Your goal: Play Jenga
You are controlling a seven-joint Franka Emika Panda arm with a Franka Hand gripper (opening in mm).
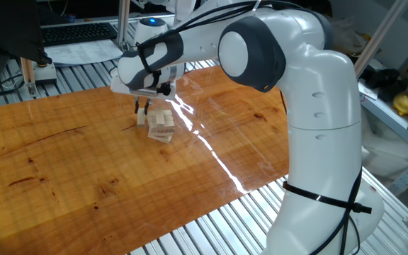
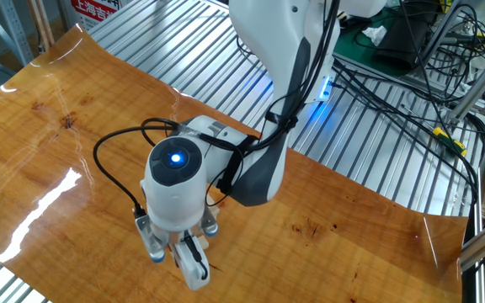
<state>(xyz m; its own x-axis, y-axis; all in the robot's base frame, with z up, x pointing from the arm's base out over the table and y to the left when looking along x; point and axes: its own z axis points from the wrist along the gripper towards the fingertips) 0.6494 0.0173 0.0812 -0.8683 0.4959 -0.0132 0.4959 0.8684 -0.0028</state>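
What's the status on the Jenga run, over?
Gripper hanging low at tower's far side, jaws closed on a block. Jenga tower standing, slightly uneven. Other view: wrist hides tower. Besides that block, nothing else near on table.

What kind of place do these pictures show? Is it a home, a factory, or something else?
Most likely a robotics lab or workshop, not a home. A white robot arm is mounted at a wood-print tabletop laid on ribbed metal framing, bundles of loose cables run behind it, and a keyboard sits at the back.

Wood, plastic, ribbed metal.
Jenga (image 1: 162,125): pale raw matt wood. Tabletop (image 1: 83,156): glossy wood-print sheet. Arm (image 1: 317,106): smooth white plastic. Surround (image 2: 183,50): ribbed metal.
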